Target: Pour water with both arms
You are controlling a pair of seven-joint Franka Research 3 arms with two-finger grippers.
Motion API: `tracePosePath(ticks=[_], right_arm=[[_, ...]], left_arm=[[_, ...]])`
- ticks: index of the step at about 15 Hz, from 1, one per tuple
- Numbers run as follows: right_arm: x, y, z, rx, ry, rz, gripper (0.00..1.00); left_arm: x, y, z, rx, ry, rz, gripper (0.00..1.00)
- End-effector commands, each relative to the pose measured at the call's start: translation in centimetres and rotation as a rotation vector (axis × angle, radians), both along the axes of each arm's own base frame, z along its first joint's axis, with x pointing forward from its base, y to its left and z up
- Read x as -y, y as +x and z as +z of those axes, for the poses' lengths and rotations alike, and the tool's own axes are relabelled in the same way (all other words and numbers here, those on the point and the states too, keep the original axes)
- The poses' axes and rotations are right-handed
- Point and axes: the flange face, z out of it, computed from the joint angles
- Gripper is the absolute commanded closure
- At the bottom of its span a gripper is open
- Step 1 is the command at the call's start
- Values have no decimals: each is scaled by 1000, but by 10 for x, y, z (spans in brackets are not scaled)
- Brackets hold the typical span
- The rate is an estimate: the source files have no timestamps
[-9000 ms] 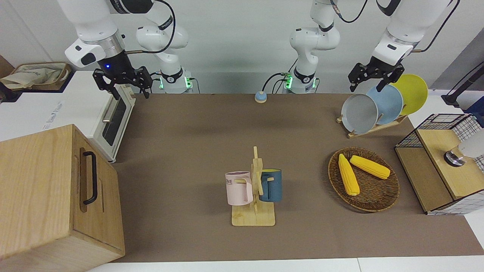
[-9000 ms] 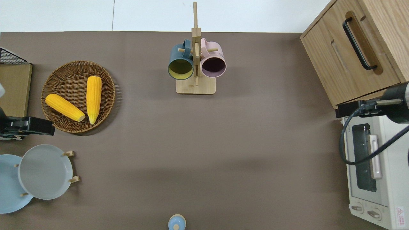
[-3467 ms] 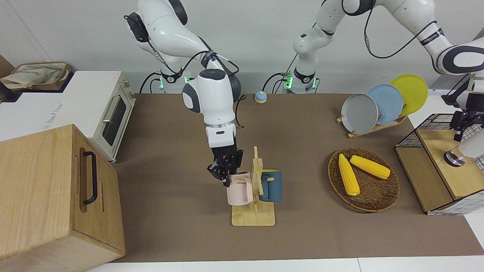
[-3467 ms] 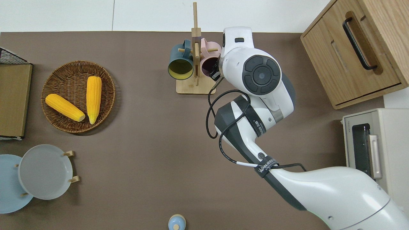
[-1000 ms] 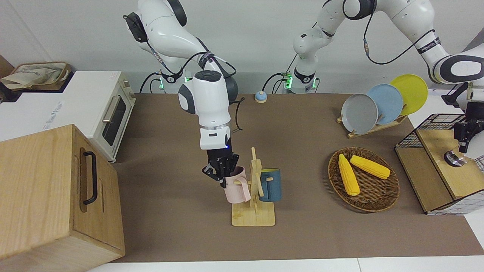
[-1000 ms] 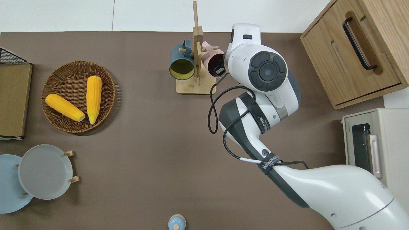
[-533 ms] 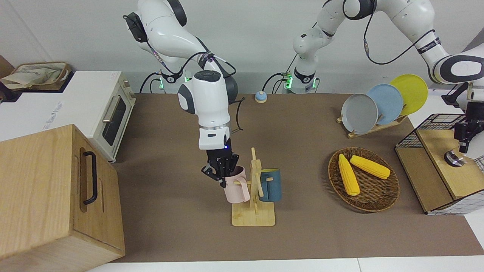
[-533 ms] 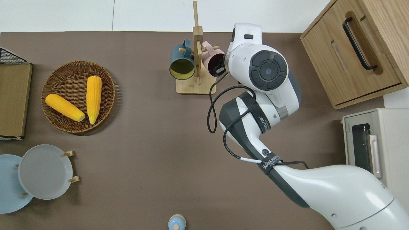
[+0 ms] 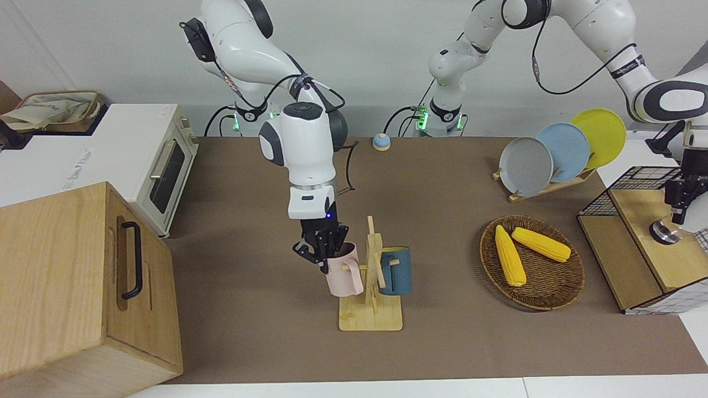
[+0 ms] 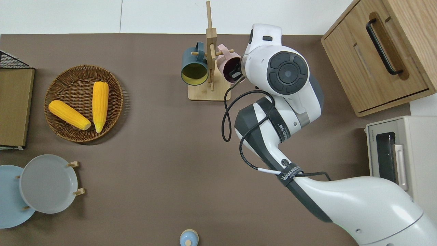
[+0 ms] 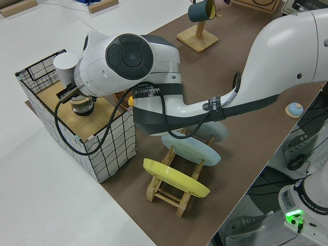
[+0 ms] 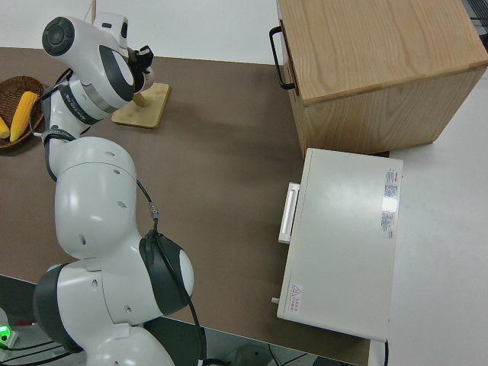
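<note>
My right gripper point(image 9: 324, 252) is shut on the rim of a pink mug point(image 9: 344, 275), one finger inside the mouth point(image 10: 235, 73). The mug tilts away from the wooden mug rack point(image 9: 370, 319), its handle still at a peg. A dark blue mug point(image 9: 396, 271) hangs on the rack's opposite side. My left gripper point(image 9: 678, 205) is down at a white vessel with a metal band point(image 11: 66, 67), which stands on the wooden shelf of a wire basket stand point(image 9: 636, 190). Whether it holds the vessel cannot be told.
A wicker basket point(image 9: 553, 301) with two corn cobs lies toward the left arm's end. A plate rack point(image 9: 545, 188) stands nearer to the robots. A wooden cabinet point(image 9: 72, 276) and a toaster oven point(image 9: 166, 171) fill the right arm's end.
Both arms came down from their raised poses. Over the last second the right gripper has drawn the pink mug a little away from the rack and tilted it.
</note>
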Motion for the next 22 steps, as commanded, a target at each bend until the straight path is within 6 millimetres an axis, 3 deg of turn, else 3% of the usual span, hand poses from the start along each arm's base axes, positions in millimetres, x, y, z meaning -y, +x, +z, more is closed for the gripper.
tracePosePath(ticks=[1, 7, 14, 18, 22], right_arm=[[5, -2, 9, -22, 18, -26, 973], [13, -4, 21, -41, 22, -44, 978], [34, -4, 47, -17, 22, -61, 978], [57, -2, 63, 4, 7, -61, 978], [80, 0, 65, -15, -29, -56, 978]], left_arm=[[1, 6, 15, 31, 4, 16, 1000], [1, 4, 17, 29, -4, 25, 1000], [9, 7, 51, 14, 36, 50, 1000], [14, 3, 59, -9, 12, 30, 1000], [19, -3, 78, -25, 15, 32, 1000]])
